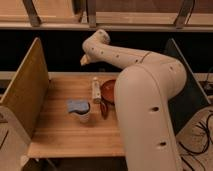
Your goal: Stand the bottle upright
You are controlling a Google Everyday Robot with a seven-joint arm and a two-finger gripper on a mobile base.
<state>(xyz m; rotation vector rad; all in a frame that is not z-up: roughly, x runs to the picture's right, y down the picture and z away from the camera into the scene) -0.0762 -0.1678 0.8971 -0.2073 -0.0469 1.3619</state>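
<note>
The bottle point(96, 90) is slim and cream-white. It lies on its side on the wooden table point(60, 132), its length running front to back, just left of the red bowl point(108, 90). My gripper point(85, 60) hangs at the end of the white arm point(145, 95), above the table's back edge. It is behind the bottle, a little to its left, and apart from it. The arm hides the right side of the bowl and of the table.
A white cup with a blue-grey top point(80, 110) stands in front of the bottle. A small dark red thing point(103, 109) lies beside the cup. Wooden side panels stand at the table's left point(25, 92) and right point(187, 75).
</note>
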